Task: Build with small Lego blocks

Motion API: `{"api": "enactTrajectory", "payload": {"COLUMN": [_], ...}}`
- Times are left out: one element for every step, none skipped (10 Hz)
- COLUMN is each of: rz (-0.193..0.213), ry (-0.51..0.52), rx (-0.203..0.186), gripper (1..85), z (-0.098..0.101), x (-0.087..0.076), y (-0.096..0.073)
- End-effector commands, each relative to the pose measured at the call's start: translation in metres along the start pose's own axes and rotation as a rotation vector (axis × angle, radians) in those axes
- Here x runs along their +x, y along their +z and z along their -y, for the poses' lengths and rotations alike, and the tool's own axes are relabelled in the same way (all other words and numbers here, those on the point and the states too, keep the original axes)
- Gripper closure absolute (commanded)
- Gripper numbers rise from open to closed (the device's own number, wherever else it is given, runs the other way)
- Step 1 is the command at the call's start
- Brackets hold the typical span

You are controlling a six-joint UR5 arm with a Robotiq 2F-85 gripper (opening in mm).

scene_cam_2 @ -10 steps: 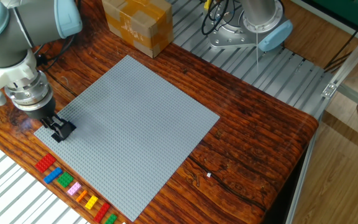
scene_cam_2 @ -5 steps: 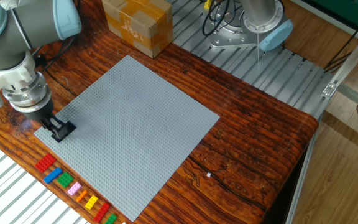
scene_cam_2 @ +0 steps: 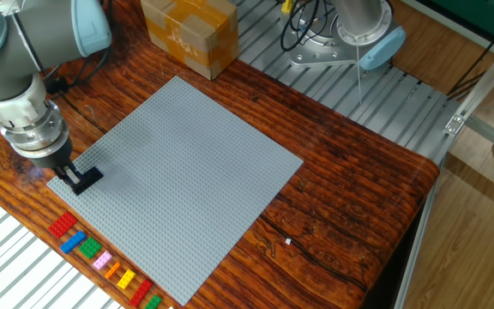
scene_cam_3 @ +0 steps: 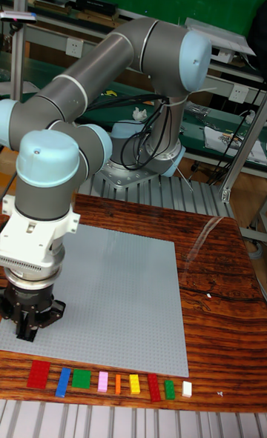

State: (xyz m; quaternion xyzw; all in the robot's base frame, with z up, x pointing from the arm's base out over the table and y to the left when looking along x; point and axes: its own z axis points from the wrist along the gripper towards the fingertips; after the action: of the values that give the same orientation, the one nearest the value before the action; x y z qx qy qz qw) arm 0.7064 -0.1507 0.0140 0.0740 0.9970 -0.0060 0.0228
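The pincer [scene_cam_2: 82, 179] is seen low over the near-left corner of the grey baseplate [scene_cam_2: 187, 172], its black fingers close together; whether a black brick is clamped between them or they are simply shut cannot be told, since everything at the tips is dark. The small Lego blocks [scene_cam_3: 104, 382] are laid in a row on the wooden tabletop [scene_cam_2: 341, 206], just beyond the baseplate edge on the camera side of the pincer: red [scene_cam_2: 62, 226], blue [scene_cam_2: 73, 241], green [scene_cam_2: 90, 250], then pink, orange, yellow and further ones trailing away from it.

The main risk is judged to be misalignment. If a brick is being pressed down, a slight offset from the studs would leave it tilted or unseated, and it could be lifted off again when the fingers part. The baseplate appears unfastened, so it could be shifted by a sideways push, and the row beside it could be disturbed. A descent too deep could also jam the fingertips against the studs. The cardboard box [scene_cam_2: 189, 33], well apart on the far side, is judged no obstacle
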Motion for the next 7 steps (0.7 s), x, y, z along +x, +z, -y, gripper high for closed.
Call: {"api": "enactTrajectory", "payload": {"rz": [-0.011, -0.013, -0.013, -0.009, 0.0, 0.004, 0.005], "ry": [0.086, 0.096, 0.088, 0.068, 0.063, 0.057, 0.056], "rx": [-0.008, -0.008, 0.021, 0.055, 0.054, 0.061, 0.065], "gripper": [76.0, 84.7, 84.7, 84.7, 84.7, 84.7, 84.7], "z": [-0.005, -0.005, 0.002, 0.014, 0.017, 0.021, 0.023], "x": [0.003, 0.004, 0.005, 0.006, 0.006, 0.006, 0.006], "y": [-0.005, -0.005, -0.004, -0.001, 0.001, 0.003, 0.003]}}
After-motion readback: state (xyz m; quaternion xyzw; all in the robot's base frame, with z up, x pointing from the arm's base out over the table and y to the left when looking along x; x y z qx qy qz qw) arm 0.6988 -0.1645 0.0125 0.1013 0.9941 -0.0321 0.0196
